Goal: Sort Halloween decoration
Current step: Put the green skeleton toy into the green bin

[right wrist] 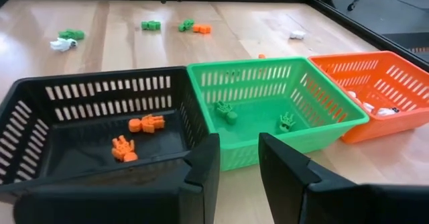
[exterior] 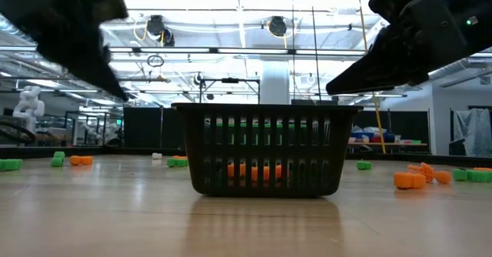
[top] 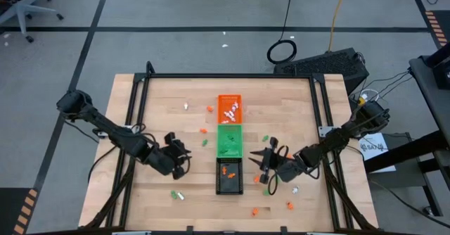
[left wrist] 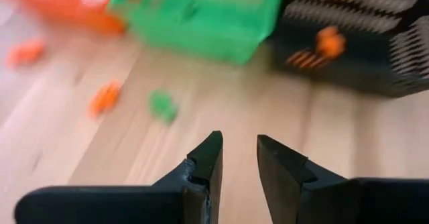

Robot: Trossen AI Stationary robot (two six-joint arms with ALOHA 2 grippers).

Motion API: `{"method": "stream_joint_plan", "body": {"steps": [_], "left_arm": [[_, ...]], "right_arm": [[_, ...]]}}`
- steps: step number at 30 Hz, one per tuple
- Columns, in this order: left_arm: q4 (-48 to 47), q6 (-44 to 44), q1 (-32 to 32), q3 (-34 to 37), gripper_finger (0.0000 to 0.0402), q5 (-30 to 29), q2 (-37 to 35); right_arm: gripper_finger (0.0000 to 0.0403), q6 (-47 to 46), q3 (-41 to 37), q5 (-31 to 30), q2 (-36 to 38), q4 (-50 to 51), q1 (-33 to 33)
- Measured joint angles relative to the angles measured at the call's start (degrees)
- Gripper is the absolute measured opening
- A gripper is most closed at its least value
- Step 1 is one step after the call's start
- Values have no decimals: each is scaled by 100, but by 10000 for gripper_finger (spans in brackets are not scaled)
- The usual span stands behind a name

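I have three trays in a row down the middle of the table (top: 140, 94): the orange tray (top: 229, 109) farthest from me, the green tray (top: 229, 141) next, the black tray (top: 229, 176) nearest. My left gripper (top: 184, 156) hangs over bare wood left of the black tray, its fingers (left wrist: 204, 167) a narrow gap apart with nothing between them. My right gripper (top: 263, 161) sits just right of the black tray, aimed at it, jaws likewise slightly parted and empty. The trinkets are split between trays and table: two orange ones (right wrist: 137, 135) lie in the black tray, two green ones (right wrist: 258, 117) in the green tray, and some white ones (right wrist: 375, 107) in the orange tray (I think, though they are small from here). Loose pieces are still scattered on the wood, including an orange one (left wrist: 104, 98) and a green one (left wrist: 162, 106) ahead of the left gripper, and a few more (top: 288, 205) near the front edge.
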State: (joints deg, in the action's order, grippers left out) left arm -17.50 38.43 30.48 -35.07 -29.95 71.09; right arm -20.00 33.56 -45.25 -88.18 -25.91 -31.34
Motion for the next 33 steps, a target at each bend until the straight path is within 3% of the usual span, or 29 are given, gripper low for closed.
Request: {"method": "stream_joint_plan", "body": {"steps": [4, 7, 20, 29, 33], "left_arm": [[-1089, 1251, 4, 0, 93, -11, 0], [-1566, 1648, 48, 0, 93, 3, 0], [-2147, 1782, 368, 0, 93, 139, -13], [-2025, 1454, 367, -2, 93, 71, -13], [-1919, 1317, 367, -2, 93, -57, -13]], "right_arm": [[89, 210, -2, 2, 0, 2, 128], [89, 385, -2, 3, 0, 2, 246], [89, 573, -7, 51, 45, 402, 401], [89, -711, 267, 675, 623, 2683, 784], [98, -759, 334, 1492, 682, 3468, 1120]]}}
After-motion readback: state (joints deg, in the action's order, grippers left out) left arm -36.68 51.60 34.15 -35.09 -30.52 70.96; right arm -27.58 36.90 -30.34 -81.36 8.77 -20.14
